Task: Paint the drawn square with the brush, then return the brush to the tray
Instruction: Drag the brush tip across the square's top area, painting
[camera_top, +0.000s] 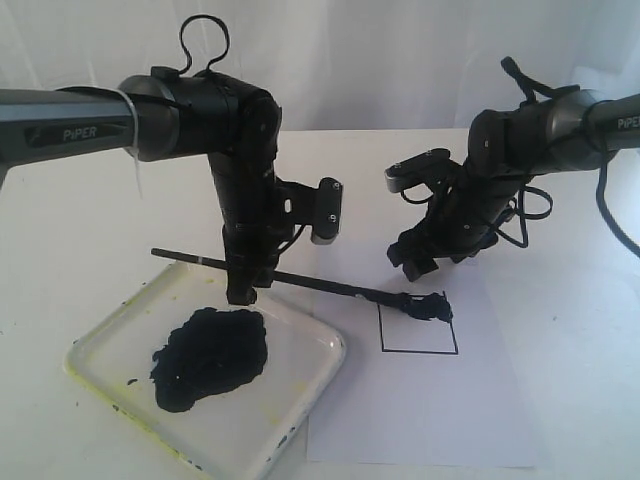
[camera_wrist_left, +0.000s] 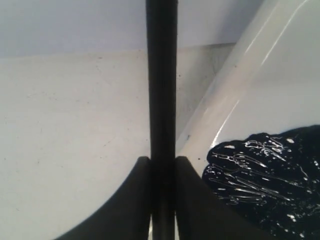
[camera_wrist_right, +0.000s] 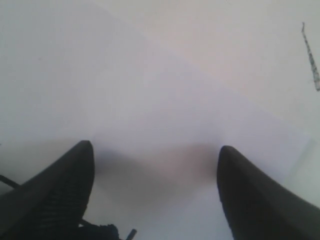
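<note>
My left gripper (camera_top: 241, 290) is shut on the brush (camera_top: 310, 284), a long thin black stick held nearly level above the tray's far edge. The stick runs between the jaws in the left wrist view as the brush (camera_wrist_left: 162, 90). Its dark tip rests on the upper right corner of the drawn square (camera_top: 420, 328), where a black daub sits. The tray (camera_top: 310, 345) lies at the front left with its big black paint blob (camera_top: 210, 355). My right gripper (camera_top: 420, 262) hovers open just behind the square, nothing between its fingers; it appears as the right gripper (camera_wrist_right: 155, 160) over white paper.
The white paper sheet (camera_top: 420, 420) lies to the right of the tray on the white table. The tray rim (camera_wrist_left: 225, 95) and paint blob (camera_wrist_left: 270, 175) show close by in the left wrist view. The left arm's wrist camera (camera_top: 328, 210) juts out above the brush.
</note>
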